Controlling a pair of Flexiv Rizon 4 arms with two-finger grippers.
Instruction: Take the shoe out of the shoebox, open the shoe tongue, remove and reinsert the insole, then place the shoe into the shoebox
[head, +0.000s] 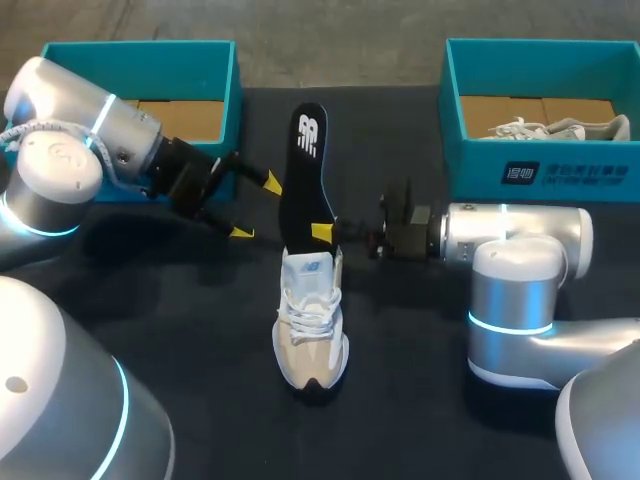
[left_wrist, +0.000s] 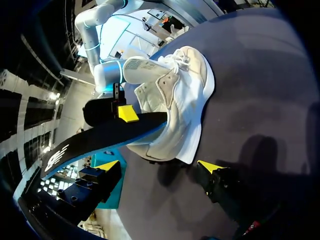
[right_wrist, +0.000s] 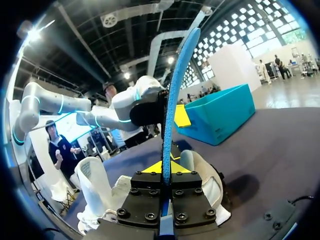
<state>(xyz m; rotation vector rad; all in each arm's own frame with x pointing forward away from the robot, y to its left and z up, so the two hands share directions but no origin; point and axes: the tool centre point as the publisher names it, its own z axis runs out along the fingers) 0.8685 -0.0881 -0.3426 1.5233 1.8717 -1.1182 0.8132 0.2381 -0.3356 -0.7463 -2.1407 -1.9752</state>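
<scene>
Now, shoe (head: 312, 325) toe nearward, insole (head: 306, 170) pointing away

insole (head: 305, 170) in shoe (head: 312, 325), left shoebox (head: 140, 50) and right shoebox (head: 480, 165) behind

Black insole (head: 305, 170) with a white logo, blue underneath; cream-and-white shoe (head: 312, 330) with a black toe; teal shoeboxes (head: 480, 170); dark tablecloth (head: 180, 300).

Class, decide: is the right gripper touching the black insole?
Touching. In the right wrist view the insole runs edge-on through the right gripper, whose yellow-tipped fingers press it from both sides.
</scene>
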